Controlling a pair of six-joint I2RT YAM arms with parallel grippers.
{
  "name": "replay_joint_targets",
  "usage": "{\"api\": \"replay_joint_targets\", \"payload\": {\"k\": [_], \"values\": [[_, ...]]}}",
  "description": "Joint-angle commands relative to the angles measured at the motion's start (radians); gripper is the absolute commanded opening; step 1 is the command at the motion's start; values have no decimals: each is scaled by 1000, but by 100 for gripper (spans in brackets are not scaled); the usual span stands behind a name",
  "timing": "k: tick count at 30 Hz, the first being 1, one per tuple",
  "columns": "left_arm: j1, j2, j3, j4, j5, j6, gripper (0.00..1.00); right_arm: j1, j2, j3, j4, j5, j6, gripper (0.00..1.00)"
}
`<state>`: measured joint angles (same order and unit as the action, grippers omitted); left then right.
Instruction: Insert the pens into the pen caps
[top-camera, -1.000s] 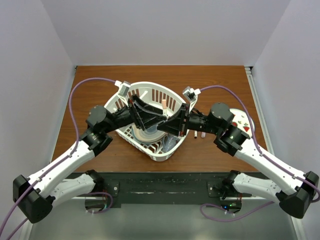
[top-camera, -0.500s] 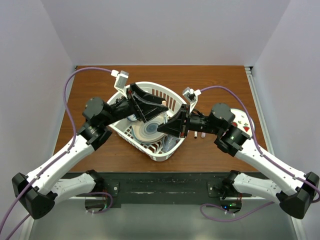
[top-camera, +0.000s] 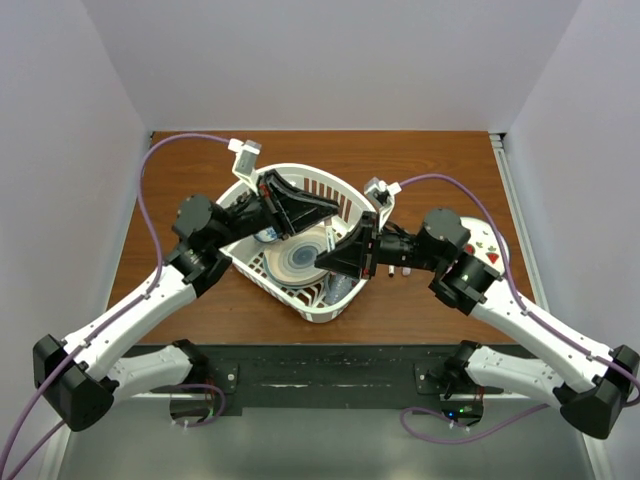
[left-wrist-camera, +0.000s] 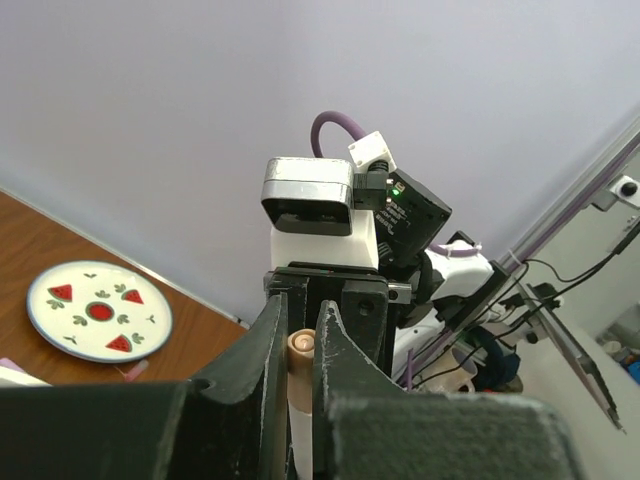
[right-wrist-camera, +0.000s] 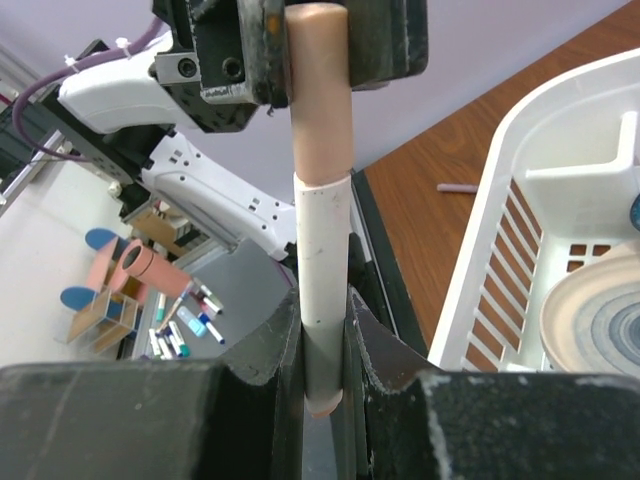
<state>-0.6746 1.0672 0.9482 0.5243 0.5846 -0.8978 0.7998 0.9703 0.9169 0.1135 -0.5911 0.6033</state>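
Note:
A pen with a white barrel (right-wrist-camera: 322, 280) stands upright over the white basket (top-camera: 300, 180). My right gripper (right-wrist-camera: 323, 315) is shut on the lower barrel. A pink pen cap (right-wrist-camera: 320, 90) covers the pen's top end. My left gripper (left-wrist-camera: 300, 322) is shut on that cap (left-wrist-camera: 301, 345), and the white barrel shows just below it. In the top view the two grippers have a gap between their tips, the left (top-camera: 328, 212) above the right (top-camera: 327, 257), and they hide most of the pen.
The basket holds a striped round dish (top-camera: 295, 262) and a bluish item (top-camera: 340, 288). A watermelon-patterned plate (top-camera: 488, 250) lies on the table at the right, half under my right arm. Small pens or caps (top-camera: 400, 270) lie beside the basket's right wall.
My left gripper moved back over the basket's far side and went from open to shut, closing on the pink cap. The right gripper stayed put, holding the pen.

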Motion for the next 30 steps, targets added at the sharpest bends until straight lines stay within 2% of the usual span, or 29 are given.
{"api": "replay_joint_targets", "payload": {"k": [1,6,9,12,15,18,25,30], "values": [[-9,-50,-121,108,80,-127,0,-2,-33,3,132,77,-14,0],[-25,-47,-176,137,131,-179,0,-4,1,94,134,97,-65,0],[-31,-26,-193,126,175,-211,0,-2,21,147,88,122,-138,0],[-46,-49,-255,194,170,-282,0,-4,24,212,-9,175,-222,0],[-57,-70,-217,21,150,-178,0,-4,44,270,-80,200,-250,0],[-65,-76,-218,-44,176,-87,0,-4,74,318,-100,185,-229,0],[-120,-72,-282,22,156,-90,0,-4,131,381,-75,168,-151,0],[-144,-67,-337,115,162,-156,0,-2,133,413,-80,197,-183,0]]}}
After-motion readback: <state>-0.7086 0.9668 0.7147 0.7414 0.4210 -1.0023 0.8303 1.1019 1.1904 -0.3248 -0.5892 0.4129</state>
